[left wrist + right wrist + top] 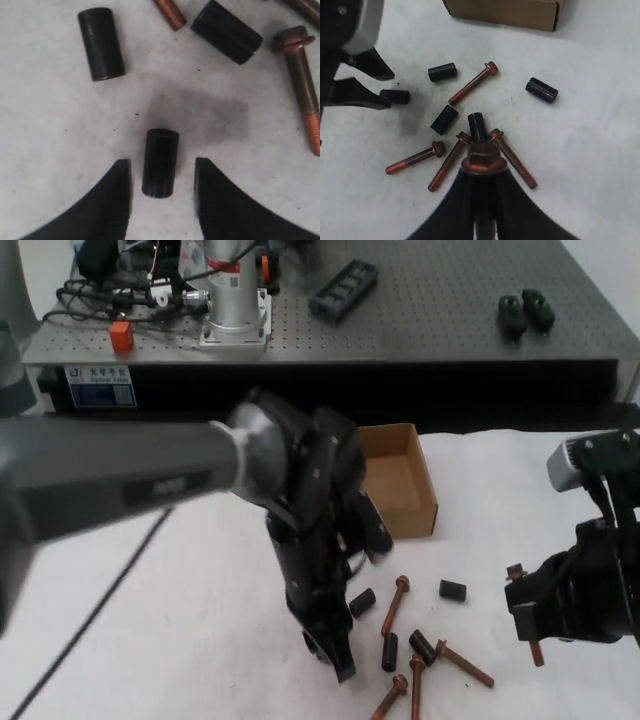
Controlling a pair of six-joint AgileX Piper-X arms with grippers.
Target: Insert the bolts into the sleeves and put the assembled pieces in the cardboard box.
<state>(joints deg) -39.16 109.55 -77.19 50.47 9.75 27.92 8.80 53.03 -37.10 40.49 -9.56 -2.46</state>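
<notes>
I count 5 bolts, 5 sleeves and 1 cardboard box (506, 14).

My R gripper (482, 176) is clamped tight on one bolt (481, 158), w/ the fingers on the shank just under the head. The other 4 bolts lie loose on the white cloth (590, 150). A lone bolt (471, 83) lies twd the box. A fan of three (448, 162) has its heads close together, just beyond the held one.

My L gripper (161, 164) is spread wide w/ nothing in it. One sleeve (160, 150) lies flat btw its fingers (112, 200). A sliver of cloth shows on each side of it, so I see no contact.

Of the remaining 4 sleeves, one (442, 72) is near the lone bolt's tip and one (444, 119) is beside the fan. One (476, 126) sits among the fan's heads. An outlier sleeve (541, 90) lies apart from the rest.

Edges and room: the box sits at the cloth's far edge, by the dark front of the metal bench (450, 320). Cloth shows btw the box's front wall and the pile. The R arm stands to the right of the pile, apart from it. The L arm stands over the pile's left side. A cable (90, 630) crosses the cloth left of the L arm.

Views: in the high cam the L arm covers the fifth sleeve, so I count 4 there. The L wrist cam gives me the finger-to-sleeve gaps. The R wrist cam gives me the full count.
</notes>
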